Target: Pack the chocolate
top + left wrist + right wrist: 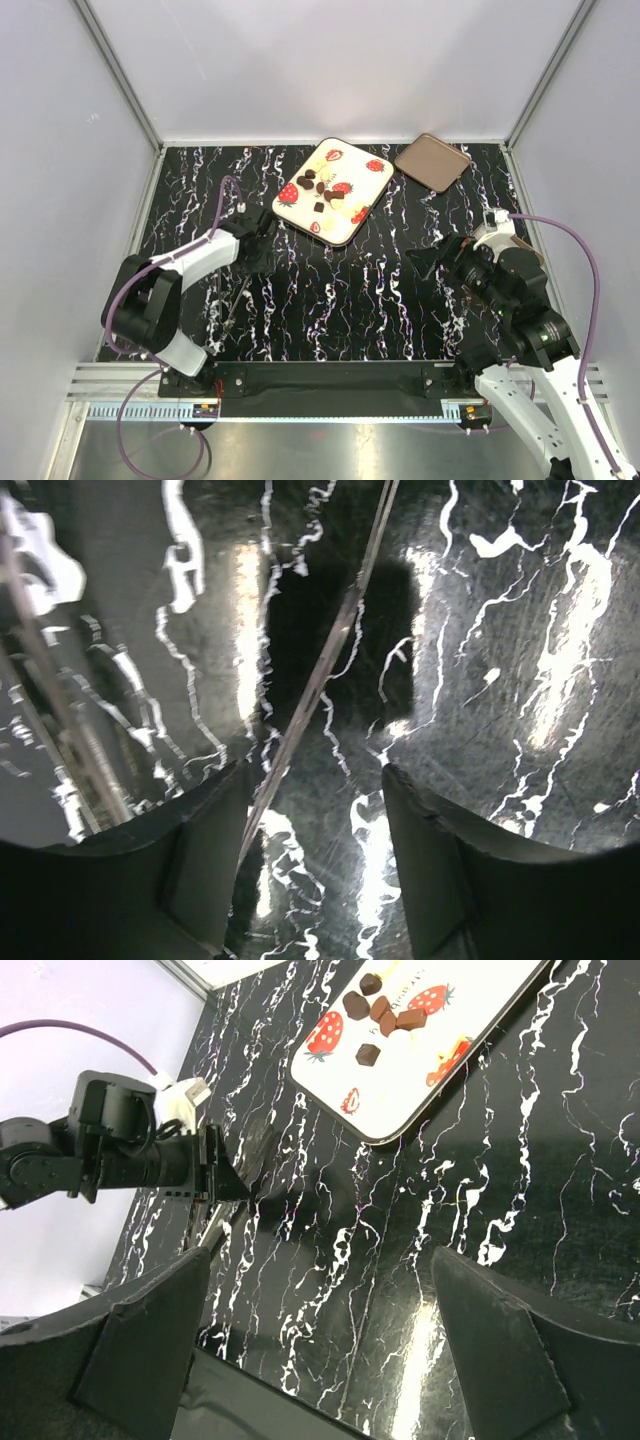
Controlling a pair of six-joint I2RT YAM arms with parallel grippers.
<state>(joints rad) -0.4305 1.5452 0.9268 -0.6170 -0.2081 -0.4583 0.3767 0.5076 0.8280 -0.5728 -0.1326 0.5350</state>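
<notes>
My left gripper [315, 780] and right gripper [320, 1270] both gape wide, holding nothing.
Below lies a glossy black table [330, 300] veined white, boxed by pale walls [60, 150]; the chocolate [322, 187], small dark brown pieces, clusters on a strawberry-print tray [352, 168] at upper centre.

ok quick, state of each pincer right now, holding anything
left pincer: open, holding nothing
right pincer: open, holding nothing
</notes>
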